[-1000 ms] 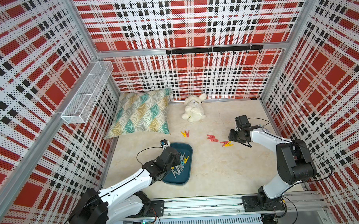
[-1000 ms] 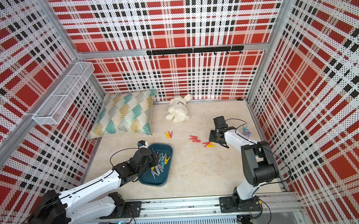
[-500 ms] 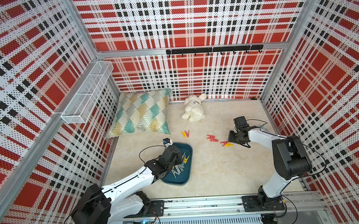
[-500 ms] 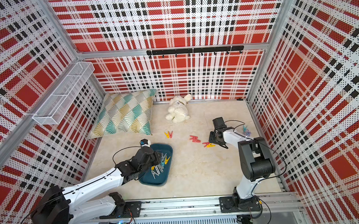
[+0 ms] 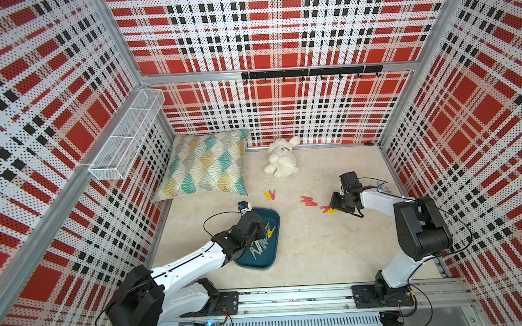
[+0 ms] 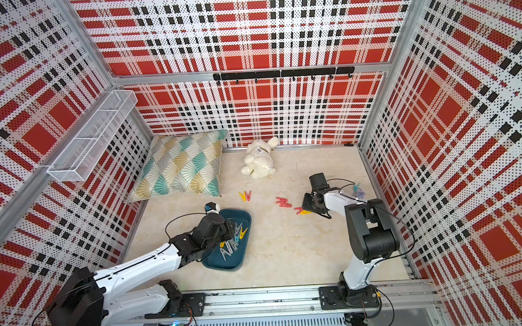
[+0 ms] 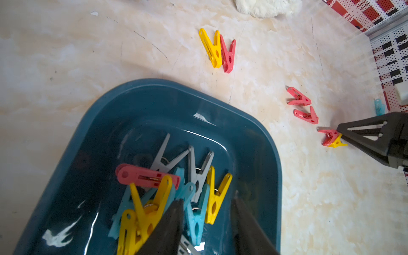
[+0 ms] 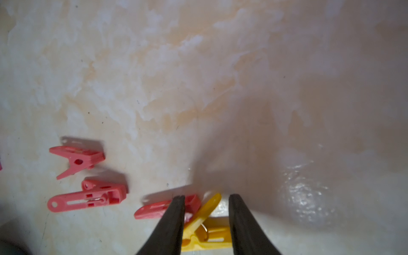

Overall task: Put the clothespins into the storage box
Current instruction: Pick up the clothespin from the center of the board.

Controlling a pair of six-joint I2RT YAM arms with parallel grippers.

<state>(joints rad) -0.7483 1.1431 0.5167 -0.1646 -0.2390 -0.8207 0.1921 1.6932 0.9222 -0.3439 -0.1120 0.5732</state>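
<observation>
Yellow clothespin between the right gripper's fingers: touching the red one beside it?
Touching. The right wrist view shows the yellow clothespin overlapping the red clothespin, no floor between them.

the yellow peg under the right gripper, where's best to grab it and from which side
Grip the yellow peg across its body at the spring, coming straight down from above with the right gripper astride it. It lies flat on its side, and a red peg rests against it, so a low sideways approach would probably knock that.
</observation>
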